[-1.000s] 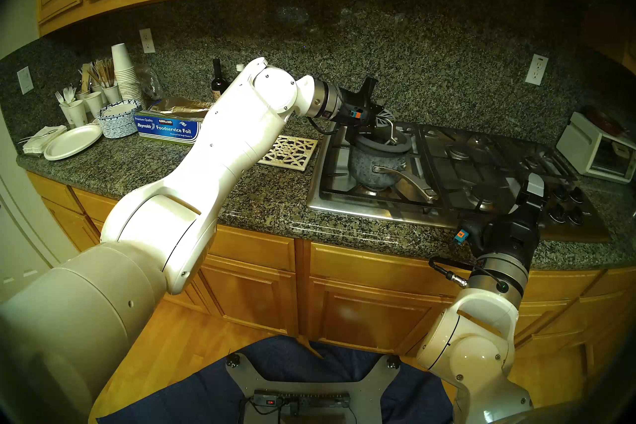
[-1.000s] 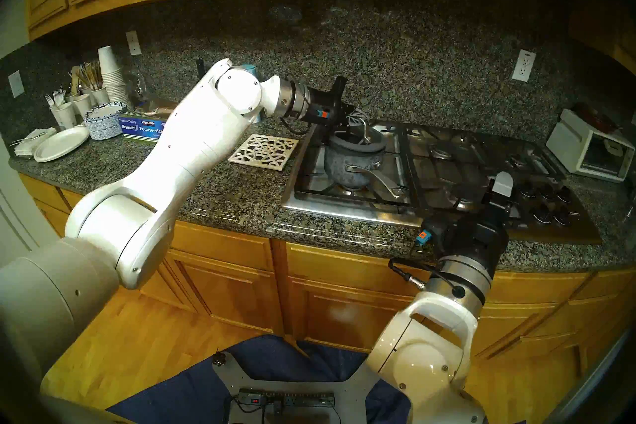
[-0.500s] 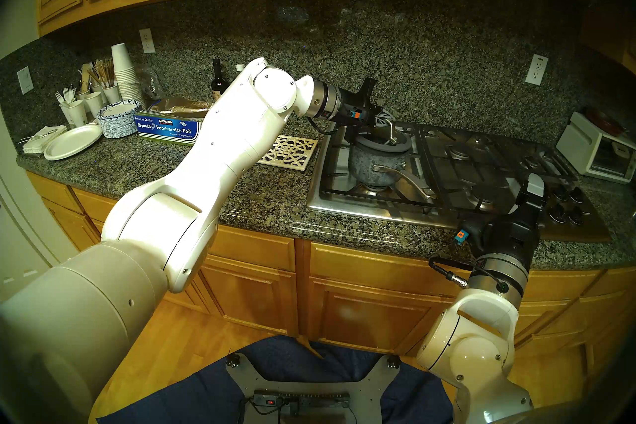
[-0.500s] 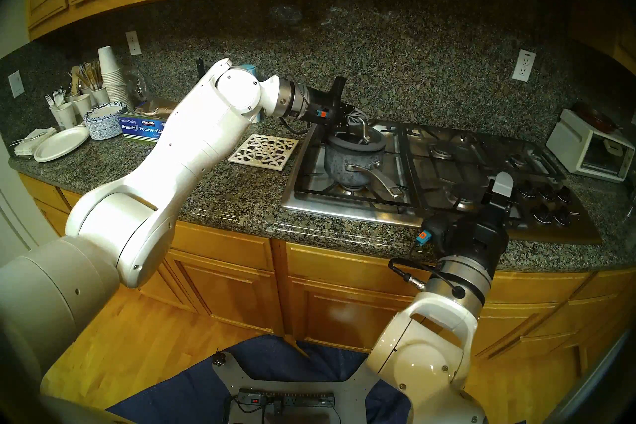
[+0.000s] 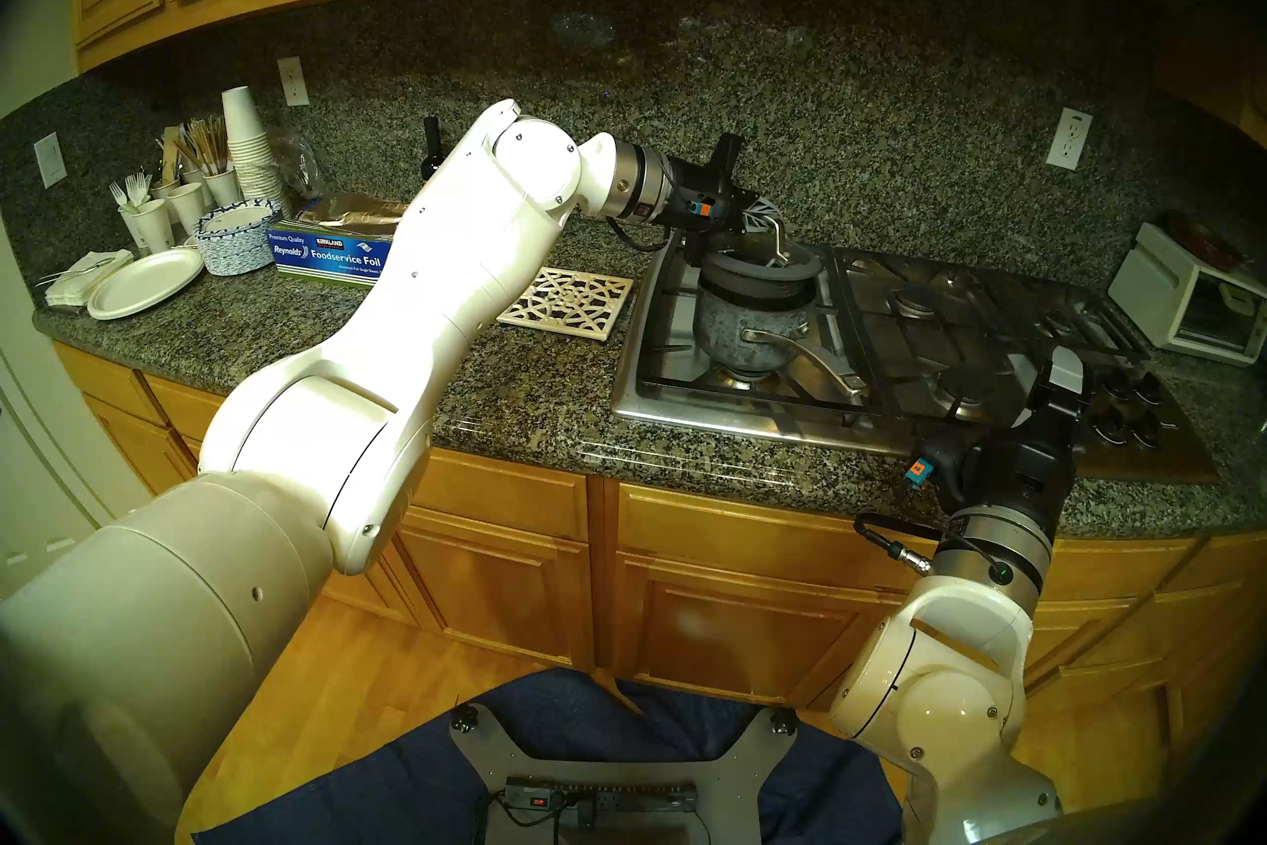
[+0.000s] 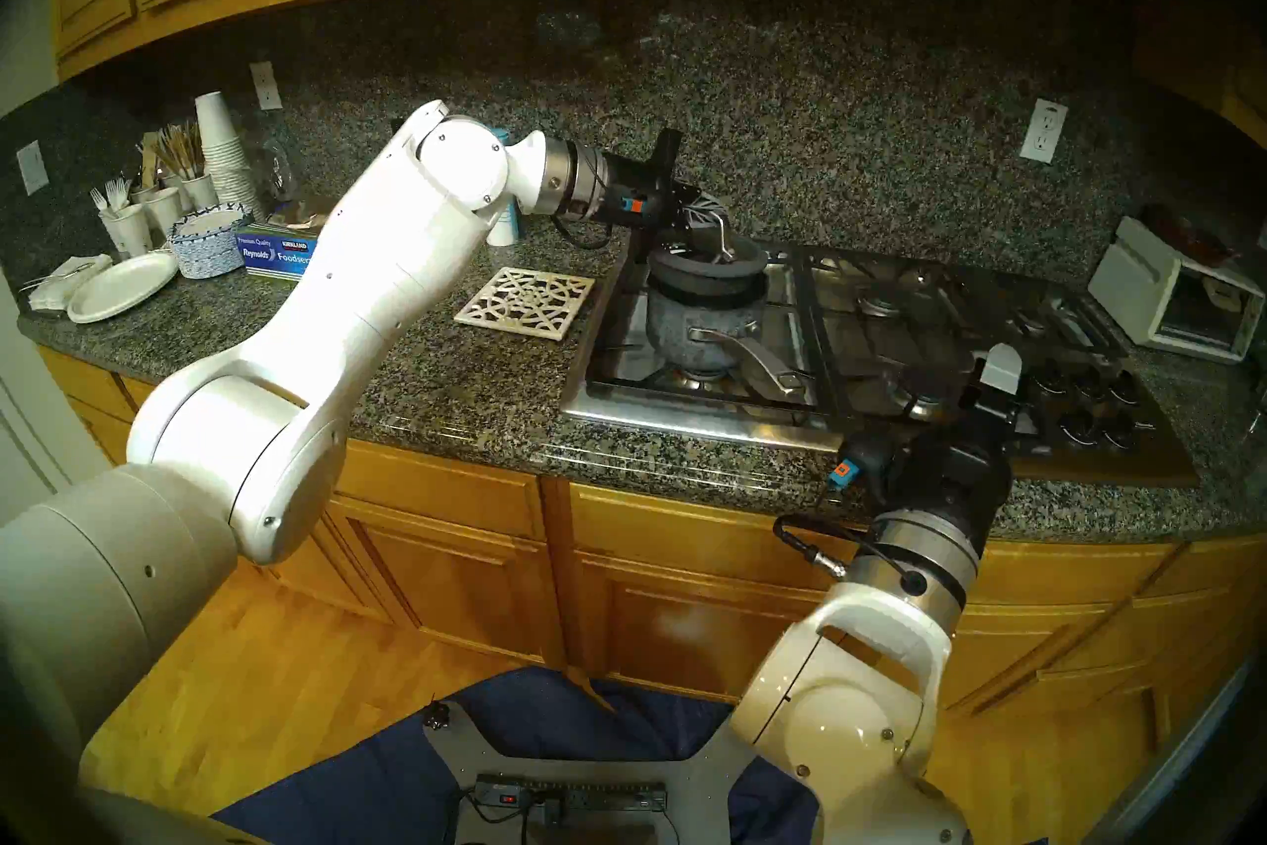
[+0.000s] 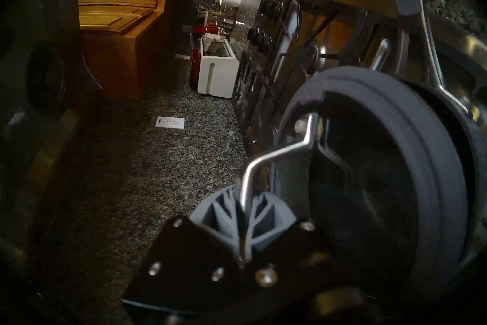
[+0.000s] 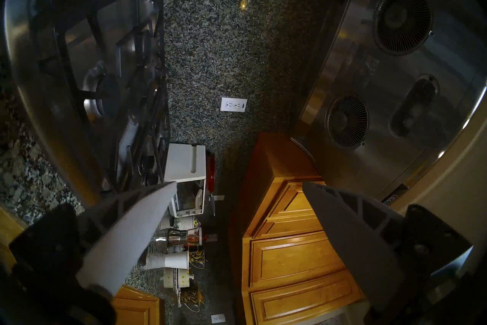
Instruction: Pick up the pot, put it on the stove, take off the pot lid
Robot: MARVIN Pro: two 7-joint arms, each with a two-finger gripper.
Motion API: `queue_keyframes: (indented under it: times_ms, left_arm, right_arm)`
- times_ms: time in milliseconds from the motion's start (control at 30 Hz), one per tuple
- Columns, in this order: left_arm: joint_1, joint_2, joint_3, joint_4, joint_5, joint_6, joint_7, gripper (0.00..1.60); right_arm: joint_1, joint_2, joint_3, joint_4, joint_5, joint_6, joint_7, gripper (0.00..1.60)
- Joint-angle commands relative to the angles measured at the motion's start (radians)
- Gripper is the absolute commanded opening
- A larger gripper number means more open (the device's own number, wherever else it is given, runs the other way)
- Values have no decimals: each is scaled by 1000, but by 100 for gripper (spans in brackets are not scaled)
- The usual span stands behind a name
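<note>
The dark-grey mottled pot stands on the left front burner of the steel stove, its long silver handle pointing front right. My left gripper is shut on the silver loop handle of the pot lid and holds the lid tilted just above the pot's mouth. The left wrist view shows the gripper clamped on the loop and the lid's grey rim. My right gripper is open and empty over the stove's front right; its wrist view shows the gripper holding nothing.
A white lattice trivet lies on the granite counter just left of the stove. A foil box, paper plates, cups and a wine bottle stand further left. A white toaster oven is at the far right. Black knobs sit beside my right gripper.
My left gripper has risen and drawn slightly left with the lid, which sat on the pot before and now hangs tilted above it. The pot and right arm have not moved.
</note>
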Motion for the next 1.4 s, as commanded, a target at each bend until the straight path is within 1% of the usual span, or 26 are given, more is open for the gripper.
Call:
queue_keyframes:
  times_ms: [0, 267, 467, 767, 1367]
  left_arm:
    - [-86, 4, -52, -32, -18, -2, 28, 0]
    - [-90, 22, -79, -22, -15, -8, 27, 0]
    - [-84, 49, -102, -8, -13, -12, 26, 0]
    - [-67, 95, -135, 29, -11, -17, 28, 0]
    - [-50, 152, -185, 89, -8, -40, 35, 0]
  right_arm:
    - [4, 0, 1, -31, -9, 0, -24, 160]
    - [4, 1, 1, -31, -8, 0, -26, 160]
    - [4, 1, 1, -31, -7, 0, -29, 160]
    - [3, 1, 1, -31, -5, 0, -33, 160]
    - [1, 1, 1, -31, -1, 0, -39, 160]
